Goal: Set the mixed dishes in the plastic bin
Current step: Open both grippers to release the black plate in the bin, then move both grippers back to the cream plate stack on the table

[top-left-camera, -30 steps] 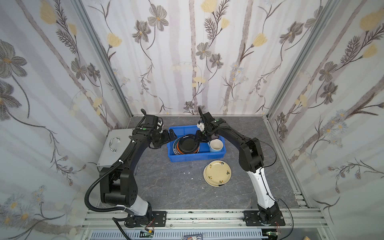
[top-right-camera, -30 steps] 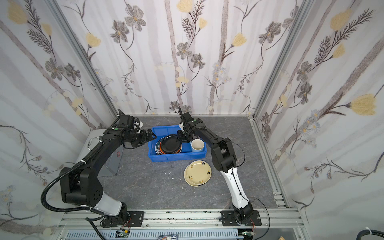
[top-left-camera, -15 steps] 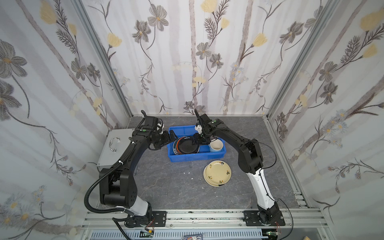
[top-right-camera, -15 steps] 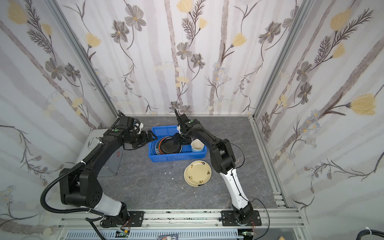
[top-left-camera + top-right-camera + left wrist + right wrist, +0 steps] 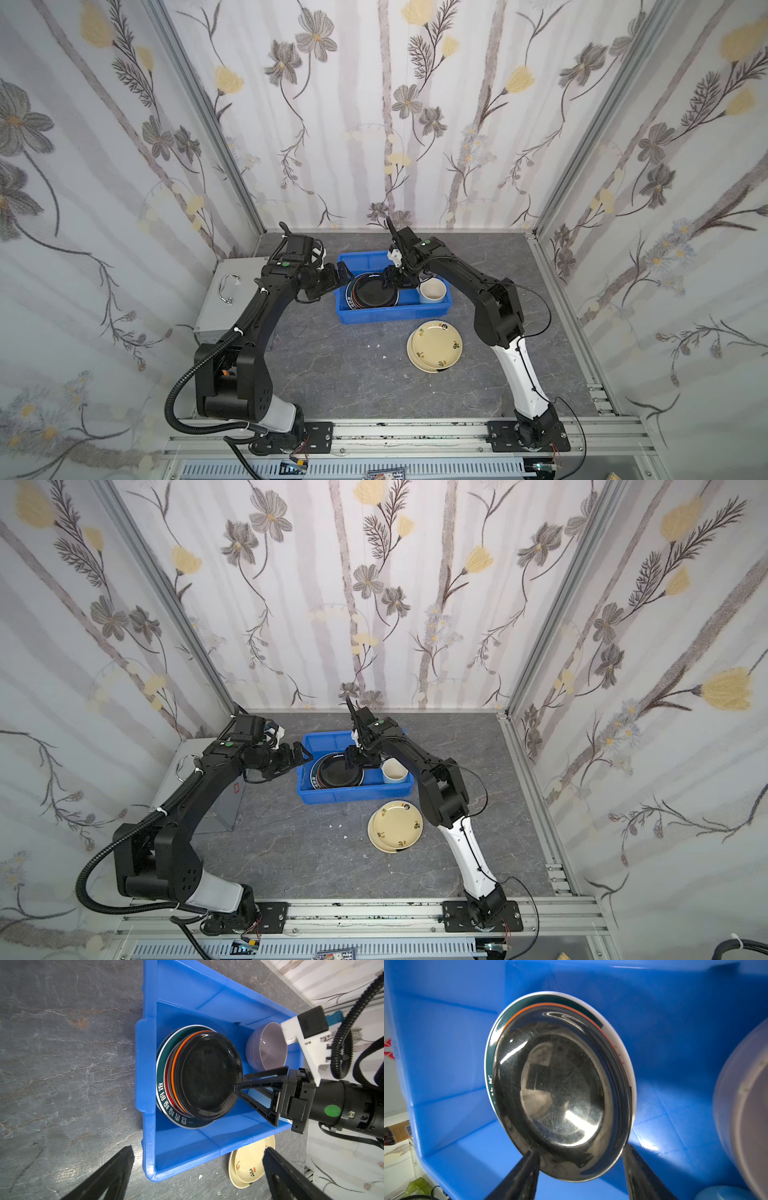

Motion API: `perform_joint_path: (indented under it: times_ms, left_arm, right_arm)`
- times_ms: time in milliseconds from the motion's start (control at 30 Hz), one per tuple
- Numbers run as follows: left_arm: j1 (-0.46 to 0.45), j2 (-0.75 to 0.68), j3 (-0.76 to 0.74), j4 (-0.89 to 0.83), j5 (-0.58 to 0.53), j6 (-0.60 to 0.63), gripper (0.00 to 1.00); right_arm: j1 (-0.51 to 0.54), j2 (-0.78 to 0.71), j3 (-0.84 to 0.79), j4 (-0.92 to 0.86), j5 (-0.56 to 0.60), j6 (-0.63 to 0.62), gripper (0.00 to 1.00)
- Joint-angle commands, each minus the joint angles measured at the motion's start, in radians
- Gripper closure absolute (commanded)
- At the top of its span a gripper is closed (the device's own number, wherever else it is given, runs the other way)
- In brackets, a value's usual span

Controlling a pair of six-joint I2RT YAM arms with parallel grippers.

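The plastic bin (image 5: 390,320) (image 5: 353,793) (image 5: 149,1064) (image 5: 456,1043) stands mid-table. A plate stack leans inside it, with a black plate (image 5: 372,291) (image 5: 338,771) (image 5: 207,1076) (image 5: 560,1088) on a teal-patterned one (image 5: 162,1070) (image 5: 490,1047). The bin also holds a lilac bowl (image 5: 268,1051) and a pale blue mug (image 5: 432,290) (image 5: 395,771). My right gripper (image 5: 392,282) (image 5: 353,762) (image 5: 241,1082) (image 5: 581,1149) is open, its fingers either side of the black plate's rim. My left gripper (image 5: 338,276) (image 5: 301,754) (image 5: 198,1149) hangs open and empty beside the bin's left end.
Two cream-flowered plates (image 5: 435,345) (image 5: 397,825) (image 5: 247,1163) lie stacked on the table just in front of the bin's right end. A grey metal case (image 5: 232,291) with a handle stands against the left wall.
My right gripper has shifted only slightly left over the plate stack, and its jaws have widened. The left arm has stayed where it was.
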Motion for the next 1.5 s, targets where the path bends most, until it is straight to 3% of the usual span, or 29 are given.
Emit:
perform_joint_path:
  times_ms: [0, 267, 733, 933, 1333, 1467]
  left_arm:
    - [0.004, 0.001, 0.001, 0.015, 0.01, 0.022, 0.0]
    - [0.011, 0.02, 0.001, 0.02, 0.023, 0.025, 0.0]
    - [0.022, 0.023, -0.008, 0.011, 0.036, 0.034, 0.0]
    - [0.025, 0.021, -0.01, 0.011, 0.04, 0.034, 0.0]
    - [-0.011, -0.028, -0.048, 0.014, 0.063, 0.019, 0.0]
    - [-0.112, -0.078, -0.066, -0.014, -0.015, 0.001, 0.07]
  right_arm:
    - [0.0, -0.007, 0.008, -0.002, 0.051, -0.003, 0.36]
    - [0.004, -0.004, 0.007, -0.019, 0.053, 0.004, 0.44]
    - [0.031, 0.019, 0.014, 0.044, -0.012, 0.039, 0.43]
    - [0.024, -0.001, 0.021, 0.042, 0.039, 0.034, 0.42]
    - [0.016, -0.232, 0.002, -0.038, 0.106, -0.015, 0.42]
    - [0.018, -0.397, -0.174, -0.025, 0.133, -0.028, 0.43]
